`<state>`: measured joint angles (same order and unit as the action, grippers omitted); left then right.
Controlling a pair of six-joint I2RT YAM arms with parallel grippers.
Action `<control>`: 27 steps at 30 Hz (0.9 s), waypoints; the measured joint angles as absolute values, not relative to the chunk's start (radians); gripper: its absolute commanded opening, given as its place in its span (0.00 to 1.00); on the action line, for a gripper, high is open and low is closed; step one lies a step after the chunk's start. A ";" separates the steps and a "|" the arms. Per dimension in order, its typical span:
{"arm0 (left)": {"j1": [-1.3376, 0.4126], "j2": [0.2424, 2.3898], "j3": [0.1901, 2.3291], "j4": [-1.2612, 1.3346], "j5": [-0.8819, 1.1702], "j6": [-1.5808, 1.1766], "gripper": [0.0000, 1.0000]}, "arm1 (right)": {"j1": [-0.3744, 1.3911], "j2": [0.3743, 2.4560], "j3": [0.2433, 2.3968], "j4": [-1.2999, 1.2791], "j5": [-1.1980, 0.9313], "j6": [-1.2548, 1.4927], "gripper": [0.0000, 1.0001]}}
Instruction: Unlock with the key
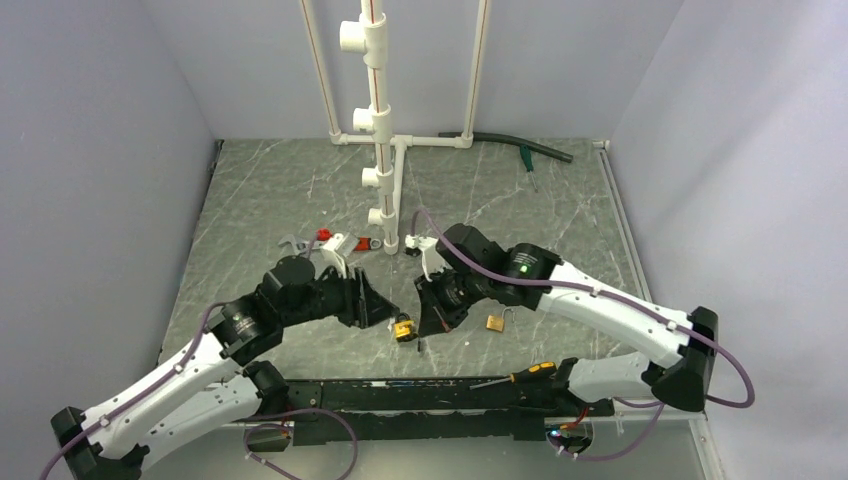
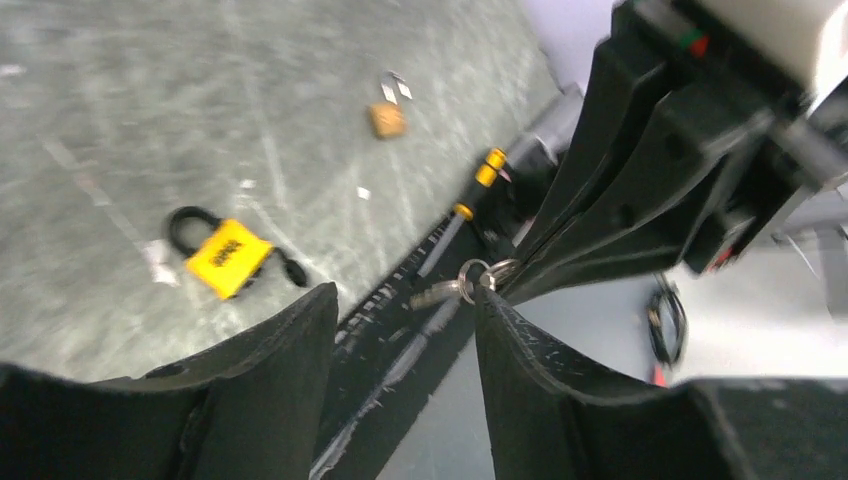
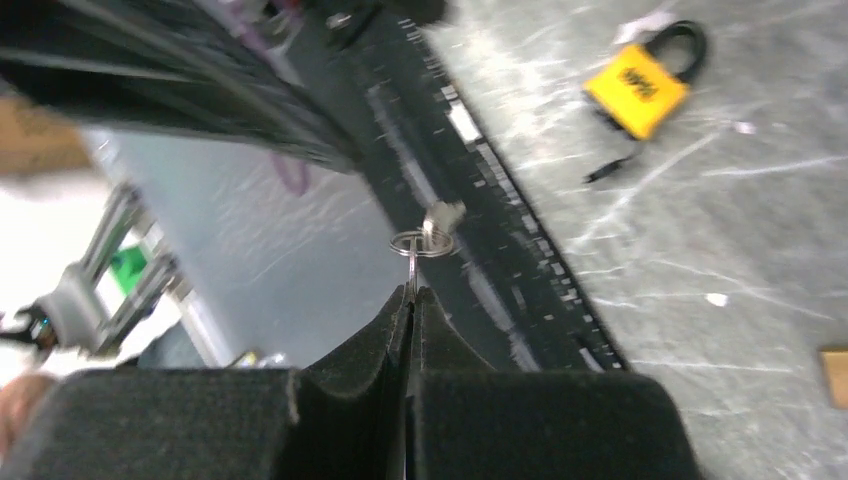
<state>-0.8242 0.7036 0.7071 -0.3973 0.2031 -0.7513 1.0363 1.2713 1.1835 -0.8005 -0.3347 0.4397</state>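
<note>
Right pincer (image 3: 411,295): pinching key (image 3: 437,218) by its ring, over the bench (image 3: 700,250) edge.
Left pincer (image 2: 405,300): parted, beside key.
Padlock (image 2: 228,257): flat on bench, apart.

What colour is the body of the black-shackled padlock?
The padlock is yellow; see the right wrist view.

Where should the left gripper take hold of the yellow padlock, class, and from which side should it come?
The yellow padlock lies flat on the table, label face up, so the open left gripper should probably come down from above and close across its two narrow sides, leaving the end opposite the black shackle clear for the key pinched in the right gripper.
</note>
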 measured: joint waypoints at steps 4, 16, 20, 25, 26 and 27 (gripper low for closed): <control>-0.825 0.712 0.635 -0.236 0.419 -0.700 0.58 | 1.047 1.225 1.224 -0.833 -0.479 0.399 0.00; -0.828 0.818 0.676 -0.017 0.731 -0.579 0.45 | 1.067 1.225 1.243 -0.875 -0.604 0.347 0.00; -0.828 0.813 0.704 -0.033 0.758 -0.545 0.43 | 1.068 1.213 1.238 -0.875 -0.609 0.347 0.00; -0.828 0.805 0.704 -0.030 0.784 -0.540 0.38 | 1.068 1.195 1.238 -0.875 -0.610 0.340 0.00; -0.828 0.809 0.702 -0.019 0.793 -0.543 0.37 | 1.068 1.195 1.239 -0.875 -0.611 0.339 0.00; -0.828 0.814 0.701 -0.009 0.801 -0.544 0.34 | 1.068 1.195 1.239 -0.875 -0.612 0.336 0.00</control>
<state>-0.8284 0.8139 0.7006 -0.0090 0.8009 -0.5442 1.0679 1.1946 1.2388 -0.8749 -0.6121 0.3355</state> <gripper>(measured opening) 0.390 0.010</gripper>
